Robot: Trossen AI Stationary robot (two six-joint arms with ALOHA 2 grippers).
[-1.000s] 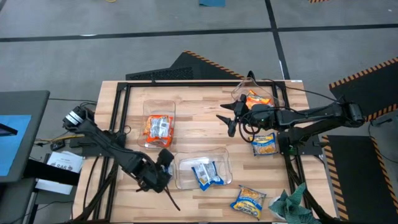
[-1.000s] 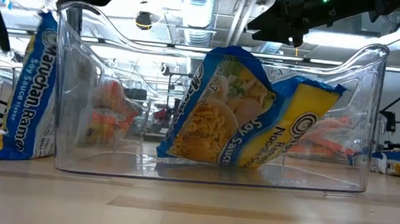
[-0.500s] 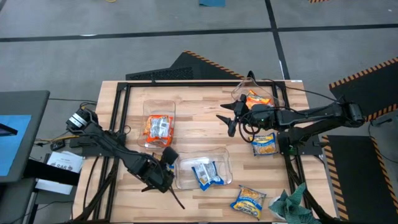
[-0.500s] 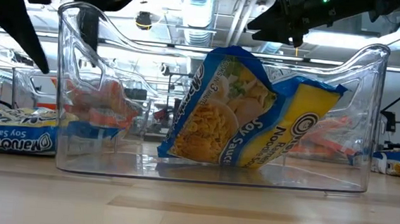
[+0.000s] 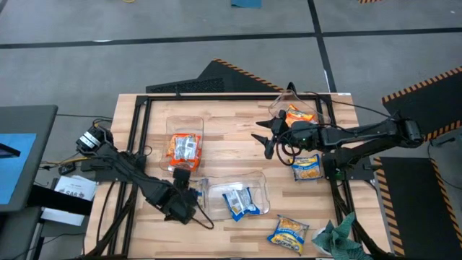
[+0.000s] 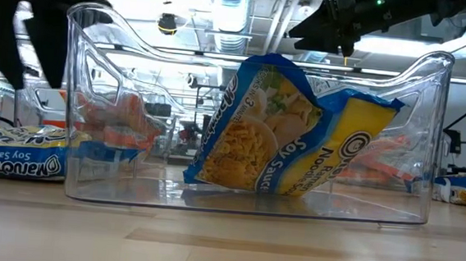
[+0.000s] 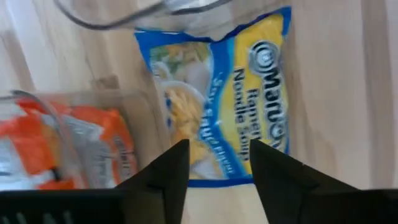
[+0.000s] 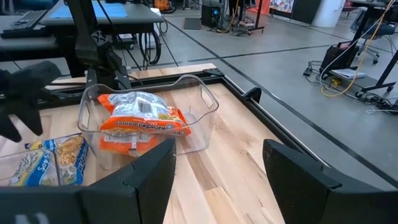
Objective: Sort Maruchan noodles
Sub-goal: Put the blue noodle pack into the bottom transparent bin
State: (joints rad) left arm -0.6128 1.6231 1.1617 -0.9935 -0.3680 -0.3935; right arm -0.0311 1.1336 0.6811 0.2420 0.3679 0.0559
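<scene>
A blue-and-yellow Maruchan packet point(image 7: 217, 99) lies flat on the table against the left wall of the near clear tub point(image 5: 234, 193); it also shows in the low view point(image 6: 17, 161). My left gripper point(image 7: 214, 152) hangs open just above it point(image 5: 182, 189), touching nothing. Another blue-and-yellow packet point(image 6: 290, 130) leans inside that tub. Orange packets fill the far-left tub point(image 5: 184, 148), and one lies in the far-right tub point(image 5: 296, 113). My right gripper point(image 5: 263, 139) hovers open over the middle of the table.
Two more blue-and-yellow packets lie loose: one under the right arm point(image 5: 307, 167), one near the table's near edge point(image 5: 289, 232). A teal cloth point(image 5: 336, 236) sits at the near right corner. Bare wood lies between the tubs. A black frame borders the table.
The blue-and-yellow packet that stood upright in my left gripper beside the near tub has fallen flat onto the table. My left gripper has let it go and now hangs above it, shifted slightly toward the table's far side. The right arm has kept still.
</scene>
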